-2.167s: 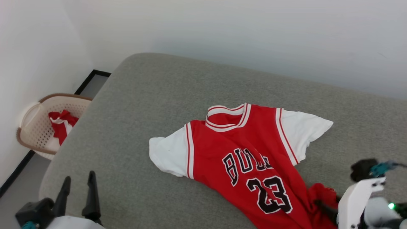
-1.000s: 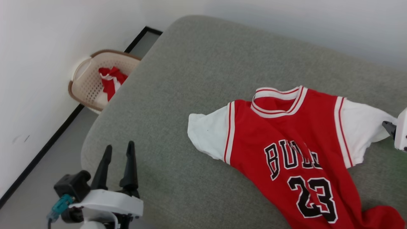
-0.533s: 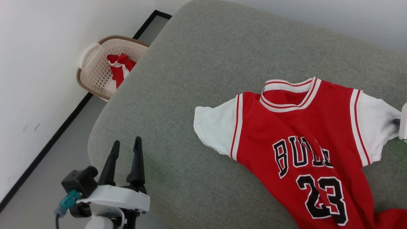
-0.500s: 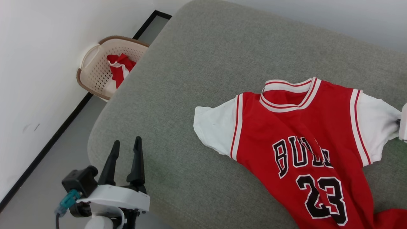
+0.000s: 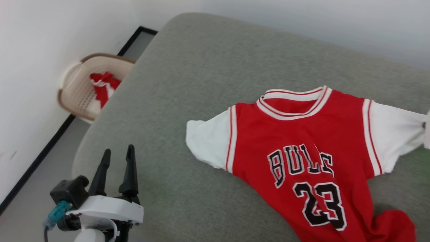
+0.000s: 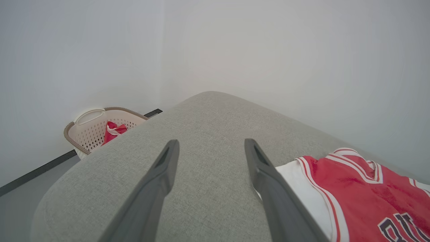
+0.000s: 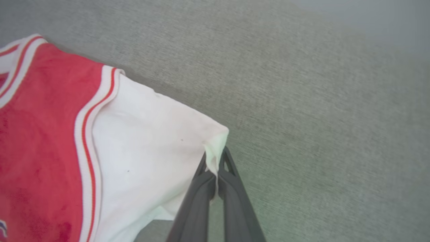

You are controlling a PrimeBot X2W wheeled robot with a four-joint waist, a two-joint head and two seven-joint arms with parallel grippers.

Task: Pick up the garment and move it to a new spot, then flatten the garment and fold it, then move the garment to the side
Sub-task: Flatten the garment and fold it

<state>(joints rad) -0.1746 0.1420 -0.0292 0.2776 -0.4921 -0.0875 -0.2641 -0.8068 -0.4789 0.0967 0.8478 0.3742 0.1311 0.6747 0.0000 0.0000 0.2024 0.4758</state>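
Lying chest-up on the right half of the grey cushion (image 5: pixel 201 84), the jersey (image 5: pixel 302 141) has its hem bunched at the near edge. The right pincer (image 7: pixel 215 158) is clenched on the tip of its right-hand sleeve. The left pincer (image 5: pixel 118 150) hangs released over the near left corner, well apart from the cloth.

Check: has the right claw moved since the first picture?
Yes. The right claw went from the jersey hem up the grey cushion toward the wall, onto the sleeve tip.
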